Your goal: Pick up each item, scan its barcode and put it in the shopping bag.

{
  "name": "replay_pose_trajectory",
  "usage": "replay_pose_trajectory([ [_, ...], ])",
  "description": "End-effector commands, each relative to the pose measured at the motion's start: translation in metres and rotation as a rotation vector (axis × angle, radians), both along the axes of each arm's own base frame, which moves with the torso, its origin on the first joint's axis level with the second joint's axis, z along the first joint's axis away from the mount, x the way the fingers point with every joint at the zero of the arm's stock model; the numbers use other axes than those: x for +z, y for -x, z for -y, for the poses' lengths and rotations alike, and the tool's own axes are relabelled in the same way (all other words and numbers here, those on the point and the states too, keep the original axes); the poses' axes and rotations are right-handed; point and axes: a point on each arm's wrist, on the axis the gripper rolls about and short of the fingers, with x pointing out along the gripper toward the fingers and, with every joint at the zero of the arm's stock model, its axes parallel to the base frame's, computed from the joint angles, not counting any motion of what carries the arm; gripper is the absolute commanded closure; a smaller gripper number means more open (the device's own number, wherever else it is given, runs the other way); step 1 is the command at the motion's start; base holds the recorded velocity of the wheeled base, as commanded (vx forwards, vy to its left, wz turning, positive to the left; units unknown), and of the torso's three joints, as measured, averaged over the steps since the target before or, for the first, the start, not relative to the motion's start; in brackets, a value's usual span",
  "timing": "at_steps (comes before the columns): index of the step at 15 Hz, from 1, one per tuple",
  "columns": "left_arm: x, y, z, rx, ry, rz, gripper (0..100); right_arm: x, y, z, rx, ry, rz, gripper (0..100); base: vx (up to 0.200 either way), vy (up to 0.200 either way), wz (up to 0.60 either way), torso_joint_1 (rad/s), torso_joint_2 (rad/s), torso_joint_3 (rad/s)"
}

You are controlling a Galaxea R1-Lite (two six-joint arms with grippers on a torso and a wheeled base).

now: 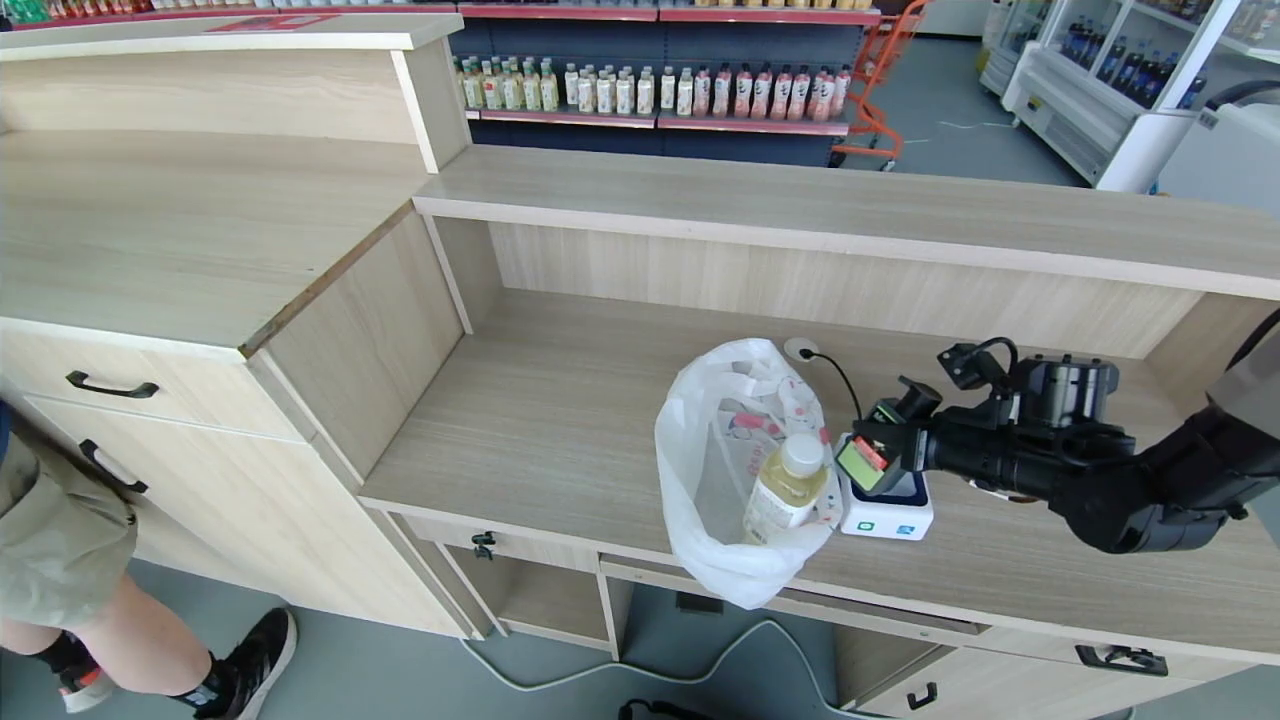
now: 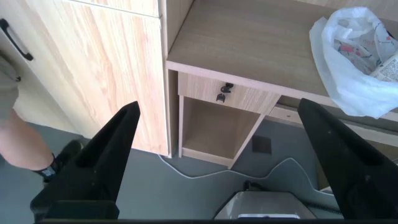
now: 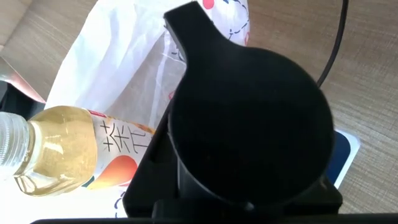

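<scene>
inside shopping bag (image 1: 690,440), labelled bottle (image 1: 785,490), right gripper (image 1: 862,462) just beside

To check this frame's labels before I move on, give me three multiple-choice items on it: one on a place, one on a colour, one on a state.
1. Where is the bottle?
A. on the upper ledge
B. in the mouth of the shopping bag
C. on the floor

2. What colour is the bottle's cap?
A. white
B. red
C. black

3. How do the fingers of the left gripper stand?
A. shut on the bottle
B. shut on nothing
C. spread open, holding nothing

Answers:
1 B: the bottle leans in the open white bag, which sits on the counter.
2 A: the cap is white, above the pale yellow drink.
3 C: in the left wrist view the two fingers stand wide apart with nothing held between them.
</scene>
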Motion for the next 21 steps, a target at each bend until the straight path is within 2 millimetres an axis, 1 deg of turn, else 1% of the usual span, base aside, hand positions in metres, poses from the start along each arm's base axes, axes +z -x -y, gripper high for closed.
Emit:
replay_pose_trajectory([
  [1, 0.000, 0.000, 0.000, 0.000, 0.000, 0.001, 0, -0.002, 0.000, 0.000, 0.000, 0.001, -0.009, 100, 0.000, 0.000, 0.00, 0.000, 0.00, 0.000],
  [2, 0.000, 0.000, 0.000, 0.000, 0.000, -0.001, 0, -0.002, 0.000, 0.000, -0.001, 0.001, -0.009, 100, 0.000, 0.000, 0.00, 0.000, 0.00, 0.000],
  [4, 0.000, 0.000, 0.000, 0.000, 0.000, -0.001, 0, 0.007, 0.002, 0.000, -0.004, -0.008, 0.012, 100, 0.000, 0.000, 0.00, 0.000, 0.00, 0.000],
  [5, 0.000, 0.000, 0.000, 0.000, 0.000, -0.001, 0, 0.029, 0.009, 0.000, 0.000, -0.012, 0.058, 100, 0.000, 0.000, 0.00, 0.000, 0.00, 0.000],
  [6, 0.000, 0.000, 0.000, 0.000, 0.000, -0.001, 0, 0.050, 0.022, 0.001, 0.001, -0.012, 0.103, 100, 0.000, 0.000, 0.00, 0.000, 0.00, 0.000],
  [7, 0.000, 0.000, 0.000, 0.000, 0.000, -0.001, 0, 0.064, 0.036, 0.002, 0.002, -0.008, 0.138, 100, 0.000, 0.000, 0.00, 0.000, 0.00, 0.000],
  [8, 0.001, 0.000, 0.000, 0.000, 0.000, 0.003, 0, 0.085, 0.055, 0.006, -0.005, -0.008, 0.197, 100, 0.000, 0.000, 0.00, 0.000, 0.00, 0.000],
  [9, 0.000, 0.000, 0.000, 0.000, 0.000, -0.001, 0, 0.099, 0.068, 0.012, -0.021, -0.011, 0.235, 100, 0.000, 0.000, 0.00, 0.000, 0.00, 0.000],
  [10, 0.000, 0.000, 0.000, 0.000, 0.000, -0.001, 0, 0.107, 0.079, 0.015, -0.013, -0.013, 0.256, 100, 0.000, 0.000, 0.00, 0.000, 0.00, 0.000],
  [11, 0.000, 0.000, 0.000, 0.000, 0.000, -0.001, 0, 0.110, 0.085, 0.015, -0.011, -0.011, 0.267, 100, 0.000, 0.000, 0.00, 0.000, 0.00, 0.000],
  [12, 0.000, 0.000, 0.000, 0.000, 0.000, 0.001, 0, 0.107, 0.087, 0.014, -0.004, 0.002, 0.268, 100, 0.000, 0.000, 0.00, 0.000, 0.00, 0.000],
  [14, 0.000, 0.000, 0.000, 0.000, 0.000, -0.001, 0, 0.103, 0.083, 0.008, 0.025, 0.047, 0.298, 100, 0.000, 0.000, 0.00, 0.000, 0.00, 0.000],
  [16, 0.000, 0.000, 0.000, 0.000, 0.000, -0.001, 0, 0.089, 0.063, -0.007, 0.079, 0.114, 0.391, 100, 0.000, 0.000, 0.00, 0.000, 0.00, 0.000],
  [17, 0.000, 0.000, 0.000, 0.000, 0.000, -0.001, 0, 0.087, 0.058, -0.010, 0.087, 0.120, 0.412, 100, 0.000, 0.000, 0.00, 0.000, 0.00, 0.000],
  [18, 0.000, 0.000, 0.000, 0.000, 0.000, -0.001, 0, 0.082, 0.047, -0.024, 0.117, 0.118, 0.452, 100, 0.000, 0.000, 0.00, 0.000, 0.00, 0.000],
  [20, 0.000, 0.000, 0.000, 0.000, 0.000, -0.001, 0, 0.071, 0.034, -0.034, 0.126, 0.142, 0.448, 100, 0.000, 0.000, 0.00, 0.000, 0.00, 0.000],
  [21, 0.000, 0.000, 0.000, 0.000, 0.000, -0.001, 0, 0.063, 0.024, -0.044, 0.133, 0.150, 0.441, 100, 0.000, 0.000, 0.00, 0.000, 0.00, 0.000],
])
